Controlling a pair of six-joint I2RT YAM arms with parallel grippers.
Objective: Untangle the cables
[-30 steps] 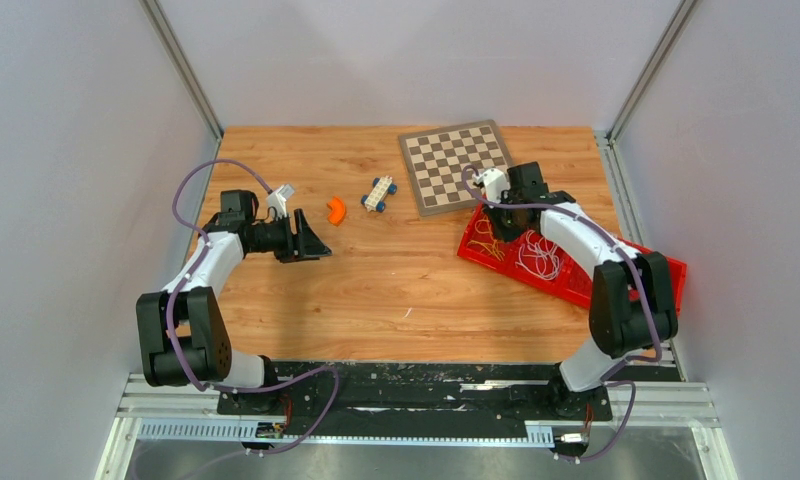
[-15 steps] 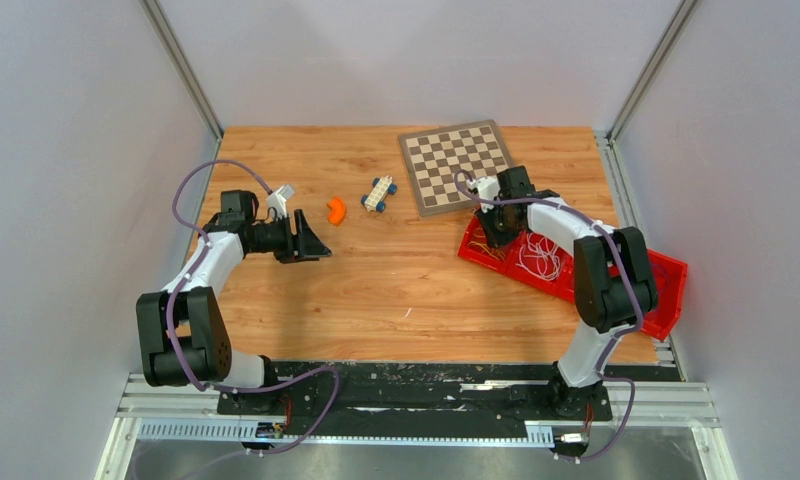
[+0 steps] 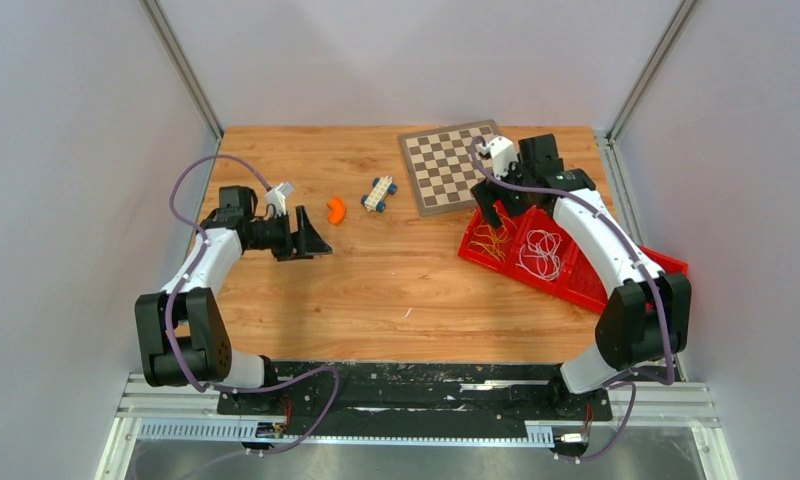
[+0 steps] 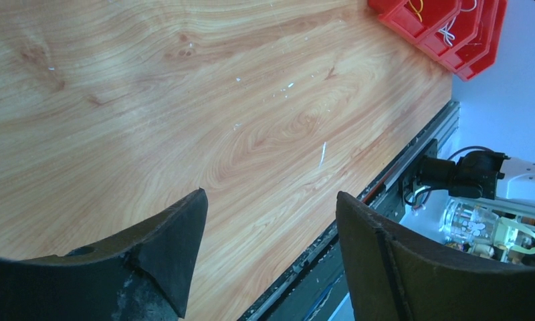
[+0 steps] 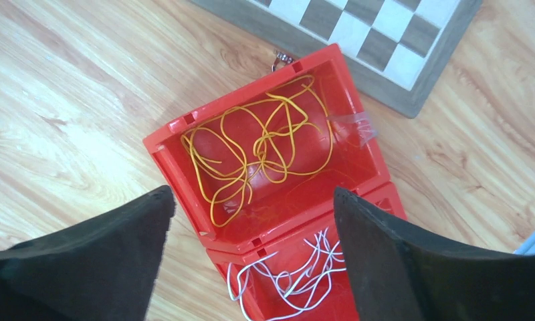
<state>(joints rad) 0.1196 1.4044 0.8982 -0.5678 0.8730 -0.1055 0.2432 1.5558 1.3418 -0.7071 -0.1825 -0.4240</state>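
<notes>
Your right gripper (image 5: 251,200), released and empty, hangs over the yellow cables (image 5: 276,146) mid-frame. Your left gripper (image 4: 271,200), also released, lies far off.

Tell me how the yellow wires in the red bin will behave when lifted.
Probably floppy: the yellow wires lie in loose loops, so they should sag. Likely very light, being so thin. Their loops cross repeatedly, so lifting one strand may drag the whole bunch from the red bin.
</notes>
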